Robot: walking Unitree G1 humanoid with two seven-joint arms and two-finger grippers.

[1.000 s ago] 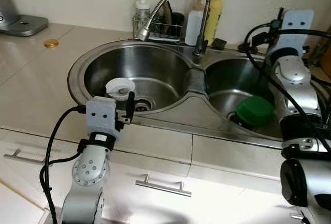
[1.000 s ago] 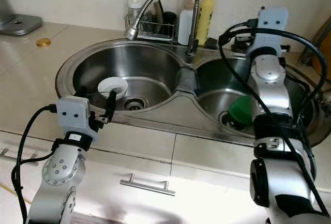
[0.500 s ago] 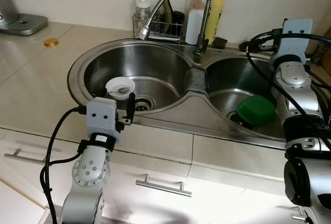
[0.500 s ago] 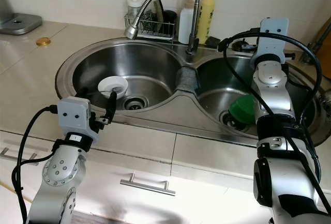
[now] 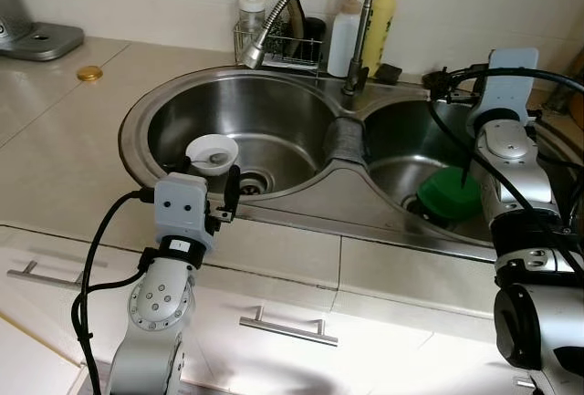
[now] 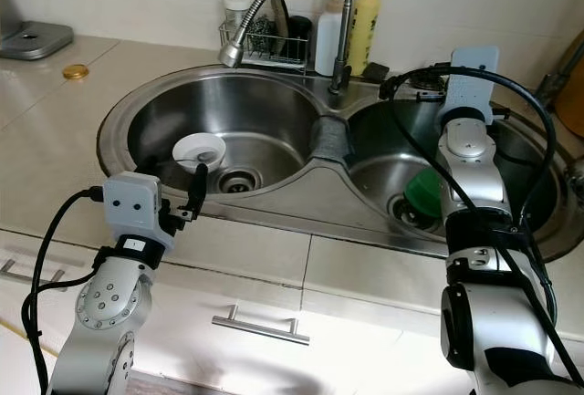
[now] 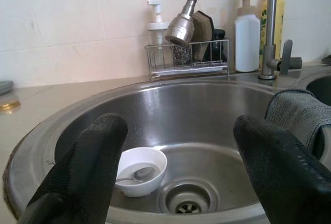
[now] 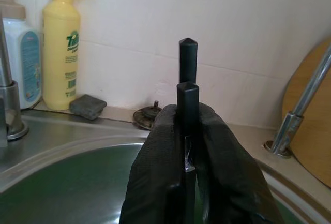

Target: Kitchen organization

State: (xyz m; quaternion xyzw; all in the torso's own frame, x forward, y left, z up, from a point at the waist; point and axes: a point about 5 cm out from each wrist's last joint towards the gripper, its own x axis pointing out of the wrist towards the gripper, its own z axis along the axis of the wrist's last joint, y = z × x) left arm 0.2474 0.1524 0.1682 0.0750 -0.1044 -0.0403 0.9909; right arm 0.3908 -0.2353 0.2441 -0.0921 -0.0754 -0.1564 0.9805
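Right hand [image 8: 189, 167] clamps seemingly upright black stick [image 8: 187, 79].

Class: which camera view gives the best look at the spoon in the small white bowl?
The left wrist view: the spoon lies close and sharp inside the white bowl, framed by the open left gripper. Both eye views show it as a small grey mark; the right wrist view faces the wall.

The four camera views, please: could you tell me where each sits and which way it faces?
Left eye view: head camera, looking down at the double sink; both silver arms show.
Right eye view: its stereo twin, same scene.
Left wrist view: along the open left claw into the left basin, at the white bowl, which the eye views share.
Right wrist view: along the right claw, shut on black sticks, toward the yellow bottle.
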